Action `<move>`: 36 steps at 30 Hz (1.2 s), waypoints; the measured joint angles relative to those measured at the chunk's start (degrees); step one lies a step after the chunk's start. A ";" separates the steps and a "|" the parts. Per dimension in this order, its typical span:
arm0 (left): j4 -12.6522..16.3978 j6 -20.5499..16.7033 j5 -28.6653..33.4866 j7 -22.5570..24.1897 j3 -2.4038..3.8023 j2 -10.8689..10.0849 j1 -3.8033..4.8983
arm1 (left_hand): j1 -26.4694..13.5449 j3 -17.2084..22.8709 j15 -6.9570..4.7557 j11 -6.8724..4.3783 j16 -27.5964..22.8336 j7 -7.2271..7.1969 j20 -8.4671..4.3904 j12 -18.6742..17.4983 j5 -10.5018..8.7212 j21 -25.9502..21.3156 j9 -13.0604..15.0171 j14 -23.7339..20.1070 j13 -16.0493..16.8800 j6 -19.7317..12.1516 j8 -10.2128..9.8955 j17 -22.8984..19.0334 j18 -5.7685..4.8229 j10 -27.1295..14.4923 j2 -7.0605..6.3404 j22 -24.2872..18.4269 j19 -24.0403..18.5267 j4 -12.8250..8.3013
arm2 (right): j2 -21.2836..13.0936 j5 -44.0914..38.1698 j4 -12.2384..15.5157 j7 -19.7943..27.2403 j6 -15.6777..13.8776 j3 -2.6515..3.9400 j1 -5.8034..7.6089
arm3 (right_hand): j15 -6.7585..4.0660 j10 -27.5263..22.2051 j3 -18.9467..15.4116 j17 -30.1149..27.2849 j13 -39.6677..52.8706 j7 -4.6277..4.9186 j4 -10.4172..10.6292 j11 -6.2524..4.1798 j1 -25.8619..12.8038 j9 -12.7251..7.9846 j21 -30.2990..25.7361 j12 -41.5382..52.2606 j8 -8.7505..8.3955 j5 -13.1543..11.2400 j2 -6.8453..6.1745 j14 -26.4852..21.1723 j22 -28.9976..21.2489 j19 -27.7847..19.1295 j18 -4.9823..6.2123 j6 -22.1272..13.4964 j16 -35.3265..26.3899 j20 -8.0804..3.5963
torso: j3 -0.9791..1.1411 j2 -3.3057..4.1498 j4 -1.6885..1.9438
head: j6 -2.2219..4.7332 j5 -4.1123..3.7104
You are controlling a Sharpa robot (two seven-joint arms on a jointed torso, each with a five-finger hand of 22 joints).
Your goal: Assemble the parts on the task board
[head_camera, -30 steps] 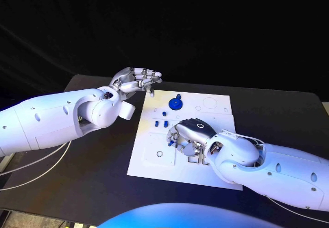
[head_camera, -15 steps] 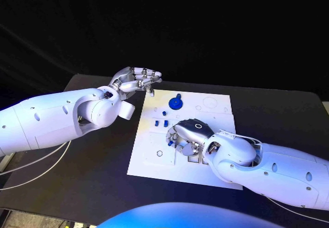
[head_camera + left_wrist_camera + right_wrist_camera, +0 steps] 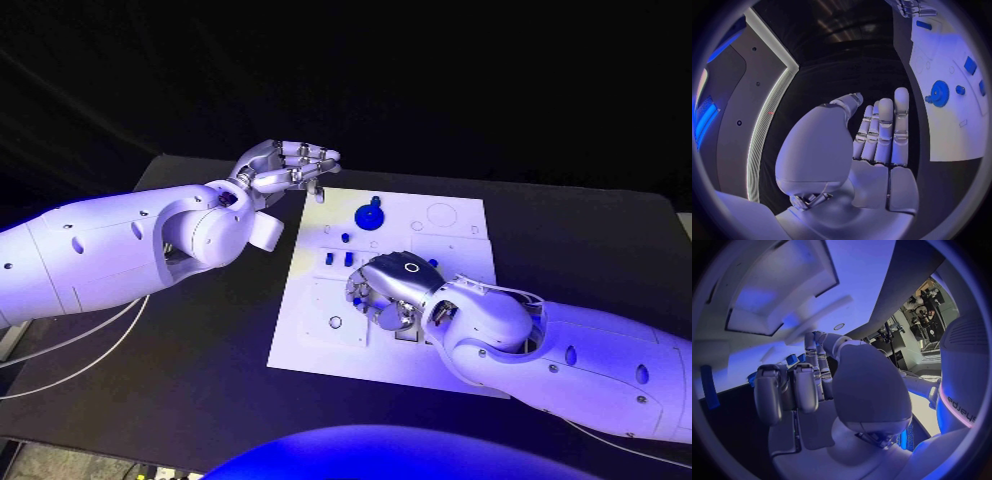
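Task board [image 3: 456, 345] sitting mid-table, blue gear [image 3: 369, 217] near its far edge, few small blue parts [image 3: 336, 259] toward left edge. Right hand [image 3: 397, 290] hovering palm-down over board's middle, fingers curling under; can't tell if it's gripping anything. Left hand [image 3: 286, 167] hanging off board's far-left corner, fingers together, holding nothing.

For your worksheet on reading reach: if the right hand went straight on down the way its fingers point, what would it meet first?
Probably the task board: the right hand hovers low over its middle, fingers curled down. Whether it already touches is unclear.
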 measured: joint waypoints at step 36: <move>-0.06 0.63 0.00 -0.33 -0.20 -0.35 -0.02 | 0.00 0.25 0.00 0.00 -0.22 0.21 0.00 0.48 0.00 -0.40 0.01 0.00 0.00 -0.21 0.00 -0.15 0.00 -0.42 0.00 -0.19 0.00 -0.25 | -16.44 1.17 5.50 -1.32 -2.05 1.71 6.94 | 1.40 -11.64 -9.90 -4.26 -4.13 0.14 2.24 2.25 -5.11 -2.37 -13.41 -3.36 -6.74 0.04 -3.87 -0.06 0.03 -1.06 0.91 -7.48 -4.23 1.66 | -0.03 -0.18 -0.26 | 2.32 -2.74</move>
